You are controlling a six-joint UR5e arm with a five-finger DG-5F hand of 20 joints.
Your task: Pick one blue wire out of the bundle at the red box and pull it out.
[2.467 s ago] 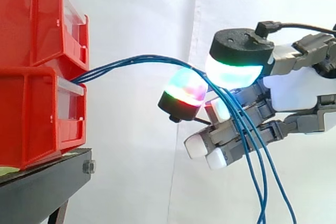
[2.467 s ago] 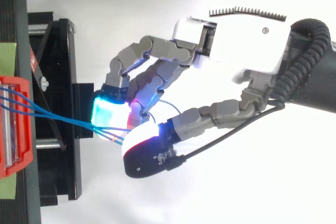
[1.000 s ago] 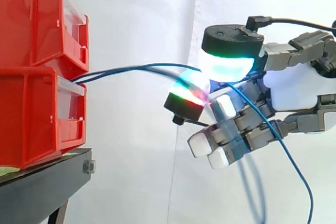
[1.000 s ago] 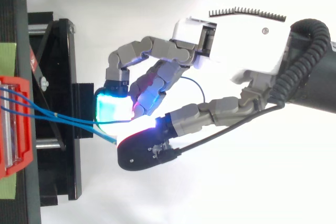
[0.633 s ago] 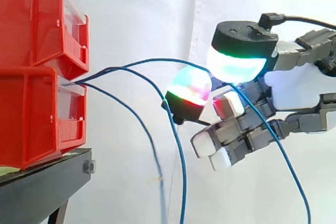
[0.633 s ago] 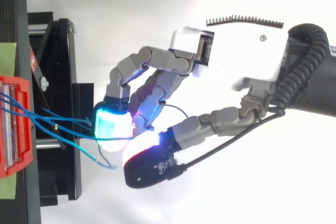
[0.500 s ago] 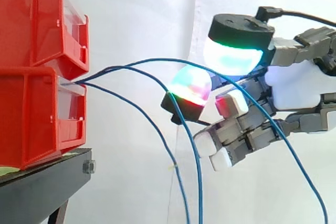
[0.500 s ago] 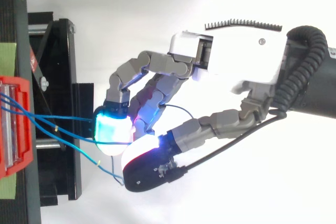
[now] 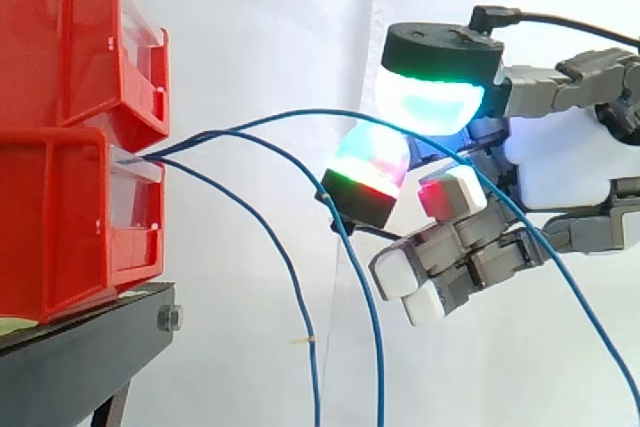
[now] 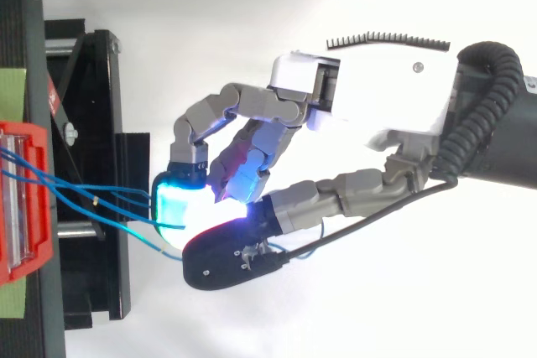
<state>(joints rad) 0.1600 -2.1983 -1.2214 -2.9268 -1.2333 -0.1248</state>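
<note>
Blue wires (image 9: 185,139) come out of the gap between two stacked red bins (image 9: 60,217) at the left of the side view. The bins sit on a black stand (image 9: 80,367) before a white curtain (image 9: 260,27). Close to the bins the three wires run together; farther out they part.

One wire (image 9: 330,111) arcs up and to the right and runs into the robot hand (image 9: 560,167), which comes in from the right edge. The robot hand is closed in a pinch on it. The thumb pad (image 9: 430,102) (cyan with a green rim) sits on top and a finger pad (image 9: 368,162) (cyan above, red below) meets it from beneath. The wire passes through the spot where the two touch. Past the pinch the same wire slopes down in front of the hand toward the lower right corner. The remaining fingers (image 9: 450,247) are curled below the pinch; one of their pads glows red, the others white.

The other two wires (image 9: 372,327) hang slack, drooping from the bins to the bottom edge. One of them runs close by the black back of the finger pad (whether it touches, I cannot tell).

From above, the wires fan out from the bins (image 10: 25,267) at the left edge and cross over the stand. They stay spread apart at the cyan finger pad (image 10: 178,203). The thumb's black back (image 10: 222,262) lies pressed in just beside that pad, and the robot hand (image 10: 377,90) stretches away to the right.
</note>
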